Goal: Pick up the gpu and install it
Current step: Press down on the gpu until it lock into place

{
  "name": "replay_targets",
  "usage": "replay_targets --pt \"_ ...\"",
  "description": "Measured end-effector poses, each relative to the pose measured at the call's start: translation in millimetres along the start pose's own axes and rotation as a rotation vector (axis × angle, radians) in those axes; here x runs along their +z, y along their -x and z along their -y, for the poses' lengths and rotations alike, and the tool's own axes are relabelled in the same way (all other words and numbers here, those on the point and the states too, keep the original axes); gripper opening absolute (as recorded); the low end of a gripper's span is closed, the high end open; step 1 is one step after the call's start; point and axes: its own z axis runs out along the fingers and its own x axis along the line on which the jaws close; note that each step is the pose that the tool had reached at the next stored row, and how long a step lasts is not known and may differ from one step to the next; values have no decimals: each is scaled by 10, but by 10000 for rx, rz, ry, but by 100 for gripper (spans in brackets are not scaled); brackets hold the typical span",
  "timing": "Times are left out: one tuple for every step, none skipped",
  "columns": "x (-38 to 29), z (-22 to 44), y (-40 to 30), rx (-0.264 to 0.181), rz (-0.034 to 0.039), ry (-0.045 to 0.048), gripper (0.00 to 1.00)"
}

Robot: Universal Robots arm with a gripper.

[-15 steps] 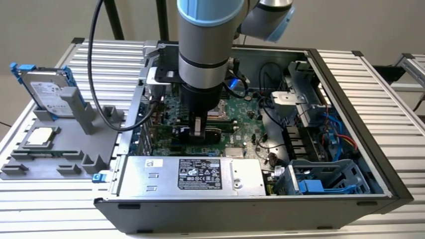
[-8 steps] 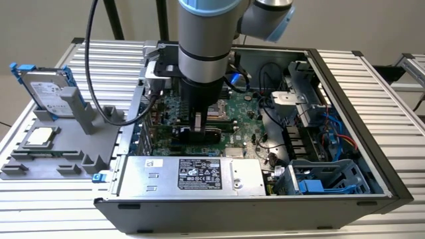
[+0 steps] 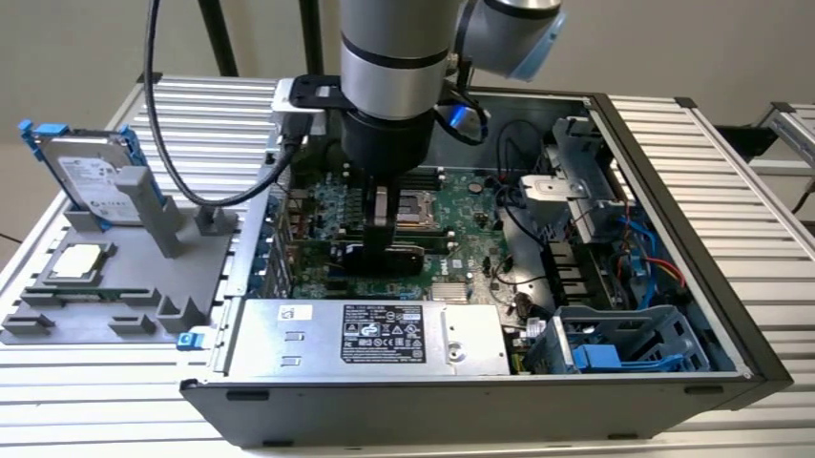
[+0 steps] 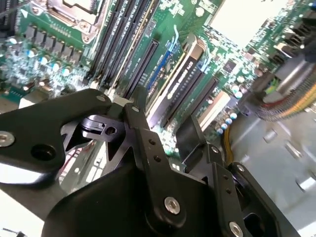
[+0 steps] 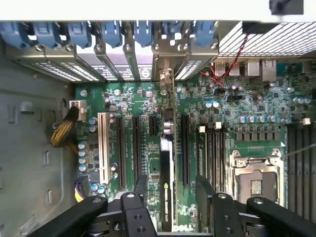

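Black fingers [image 5: 139,190] of the tool [image 5: 170,190] stand spread on either side of the gpu [image 5: 166,182], which sits edge-on in a motherboard [image 5: 237,106] slot, a thin dark card with green print too small to read. From the exterior view, the tool [image 3: 380,250] reaches into the computer case [image 3: 662,162], and a hard drive [image 3: 92,174] stands upright in a grey holder [image 3: 76,305] on the worktop [image 3: 76,420]

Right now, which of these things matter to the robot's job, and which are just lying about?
In the job: flat black-and-green graphics card, standing on edge on the green motherboard; black jaws, open, one each side of it; open grey computer case.
Lying about: silver hard drive in blue-edged caddy, upright on the grey holder tray; square silver chip on that tray.
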Motion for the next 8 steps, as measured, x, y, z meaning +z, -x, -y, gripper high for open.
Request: replay_targets --pt "-13 0 1 0 0 0 100" --pt "-22 -1 1 0 1 -1 100" --pt "-33 -1 2 0 0 0 0" --pt "-45 -2 3 0 -1 1 0" --pt "-55 -2 3 0 0 0 0" --pt "-67 -2 4 0 -2 1 0" --pt "-77 -3 4 0 0 0 0" --pt "-88 -3 5 0 0 1 0"
